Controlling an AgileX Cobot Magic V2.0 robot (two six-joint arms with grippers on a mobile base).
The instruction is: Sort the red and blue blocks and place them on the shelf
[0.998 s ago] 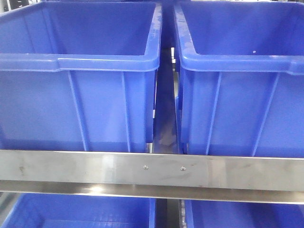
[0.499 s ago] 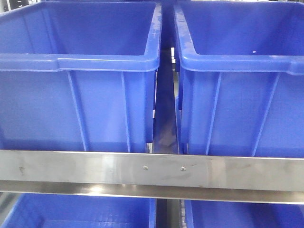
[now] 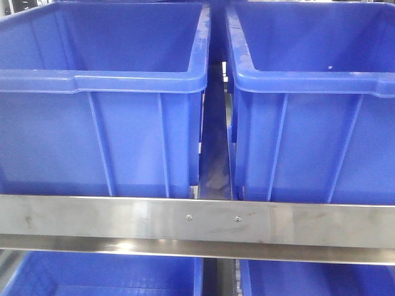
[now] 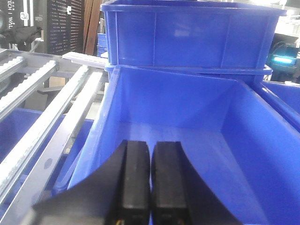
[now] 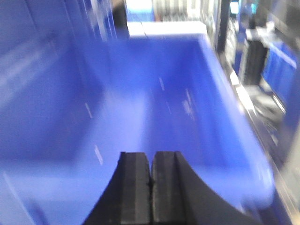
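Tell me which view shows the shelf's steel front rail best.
The front-facing view: the steel front rail spans the frame, sharp, both screws visible. The left wrist view shows only roller tracks beside a bin; the right wrist view, blurred, shows no rail.

Right wrist view smeared by motion blur: blue bin [image 5: 154, 108] walls indistinct, clutter at 2 o'clock unreadable; front view crops both upper bins [image 3: 99, 80] at 12 o'clock

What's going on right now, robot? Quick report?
Left gripper shut, empty, over a blue bin. Right gripper shut, empty, view blurred. No blocks in sight. Shelf rail unobstructed.
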